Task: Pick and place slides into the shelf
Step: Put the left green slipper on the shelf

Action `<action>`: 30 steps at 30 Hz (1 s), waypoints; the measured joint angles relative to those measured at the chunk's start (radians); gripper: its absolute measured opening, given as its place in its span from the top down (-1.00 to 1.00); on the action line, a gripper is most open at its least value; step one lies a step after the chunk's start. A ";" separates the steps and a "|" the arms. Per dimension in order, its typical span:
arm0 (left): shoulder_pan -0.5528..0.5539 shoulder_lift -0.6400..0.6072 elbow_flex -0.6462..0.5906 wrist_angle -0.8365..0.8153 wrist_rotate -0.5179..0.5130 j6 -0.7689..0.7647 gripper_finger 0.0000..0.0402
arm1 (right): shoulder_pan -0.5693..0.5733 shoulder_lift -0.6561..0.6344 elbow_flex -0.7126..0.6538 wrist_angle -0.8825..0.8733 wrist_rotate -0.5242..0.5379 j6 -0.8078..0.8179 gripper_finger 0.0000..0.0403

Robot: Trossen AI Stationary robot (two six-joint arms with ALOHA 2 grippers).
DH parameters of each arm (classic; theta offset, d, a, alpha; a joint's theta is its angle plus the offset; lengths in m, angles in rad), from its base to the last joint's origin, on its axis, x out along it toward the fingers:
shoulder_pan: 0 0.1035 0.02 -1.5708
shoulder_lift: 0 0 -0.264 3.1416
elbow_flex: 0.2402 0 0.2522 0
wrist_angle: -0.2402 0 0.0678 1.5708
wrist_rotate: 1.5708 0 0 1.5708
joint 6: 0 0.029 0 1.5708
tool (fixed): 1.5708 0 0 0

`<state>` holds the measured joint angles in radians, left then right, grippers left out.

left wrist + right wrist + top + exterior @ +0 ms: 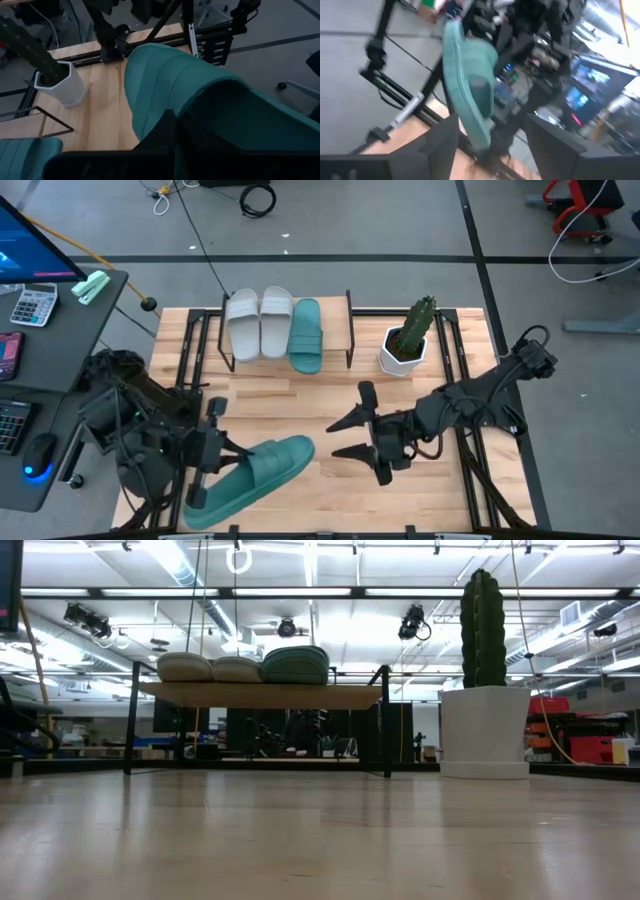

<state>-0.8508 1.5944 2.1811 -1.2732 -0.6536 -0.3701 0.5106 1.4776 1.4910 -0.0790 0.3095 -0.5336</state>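
The shelf (350, 330) stands at the table's far side, its board (260, 695) on thin black legs. On it rest two pale slides (241, 325) (275, 322) and one teal slide (306, 335), soles down; the low view shows them as pale slides (185, 667) (237, 668) and a teal slide (295, 665). A second teal slide (255, 472) is at the near left, held by my left gripper (210, 455), which is shut on it. My right gripper (343, 436) hangs open right of that slide, touching nothing. My left gripper holds the second teal slide by the rear edge of its strap, about mid-length, coming from the table's left. One dark finger (167, 132) lies over the slide's top; the other goes into the foot opening under the strap. The slide sits tilted, its toe (300, 450) pointing right and far; the right wrist view shows it edge-up (470, 85).
A cactus in a white pot (408, 338) (485, 670) stands right of the shelf. Bare wood lies between the shelf and both grippers. A desk with keyboard, mouse and calculator (35, 305) sits beyond the table's left edge.
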 joint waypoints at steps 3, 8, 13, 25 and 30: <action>0.009 0.000 0.000 0.002 0.001 0.015 0.95 | -0.015 0.007 0.011 0.006 -0.062 -0.001 -0.26; 0.017 -0.004 0.000 0.008 0.003 0.019 0.95 | -0.023 0.048 0.009 -0.017 -0.098 -0.057 -0.42; 0.025 -0.005 0.000 0.019 0.003 0.022 0.95 | -0.024 0.094 0.009 0.000 -0.040 -0.126 -0.43; 0.025 -0.005 0.000 0.033 0.003 0.016 0.95 | -0.026 0.114 0.009 0.102 -0.072 -0.195 -0.18; 0.025 -0.005 0.000 0.036 0.003 0.017 0.95 | -0.028 0.115 0.009 0.117 -0.085 -0.196 -0.14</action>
<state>-0.8257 1.5891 2.1811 -1.2370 -0.6502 -0.3534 0.4827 1.5929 1.4998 0.0380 0.2244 -0.7300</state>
